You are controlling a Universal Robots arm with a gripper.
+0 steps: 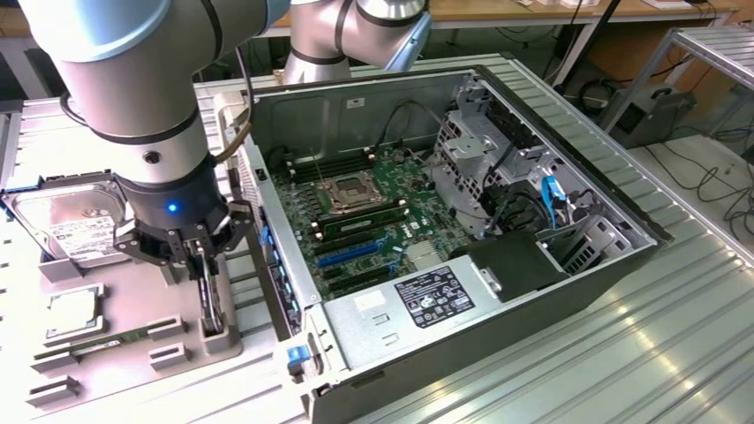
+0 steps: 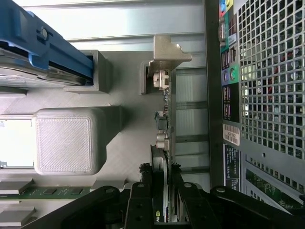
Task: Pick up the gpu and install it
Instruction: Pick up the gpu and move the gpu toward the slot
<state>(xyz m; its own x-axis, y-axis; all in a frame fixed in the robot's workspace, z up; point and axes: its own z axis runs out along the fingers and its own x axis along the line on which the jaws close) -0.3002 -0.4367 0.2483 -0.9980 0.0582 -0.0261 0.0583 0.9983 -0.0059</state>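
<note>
Gripper [image 1: 203,265] is down over the grey parts tray [image 1: 130,291] on the exterior view's left, clamped on the gpu [image 1: 211,305]. The card stands on edge in its tray slot, thin and dark, with its lower end seated in the holder, so it is not lifted out yet. In the wrist view the gripper [image 2: 163,179] has one finger on each face of the gpu [image 2: 166,119], with the fingers [image 2: 143,188] tight against the card. The silver end bracket [image 2: 167,52] sits at the far end of the card, by a grey tray post. Other parts on the tray [image 2: 128,157] are the hard drive [image 1: 71,225] with white label, a cpu [image 1: 73,311] in its pocket and the green memory stick [image 1: 112,340]. All three are apart from the gripper. The wrist view catches the memory stick [image 2: 52,192] and the hard drive's blue rail [image 2: 43,47]. The open computer case [image 1: 353,106] lies on the surface just beside the tray, with the motherboard [image 1: 365,221] exposed and the power supply [image 1: 436,296] at the near end. Its perforated rear panel [image 2: 271,81] runs alongside the card in the wrist view, close but not touching.
</note>
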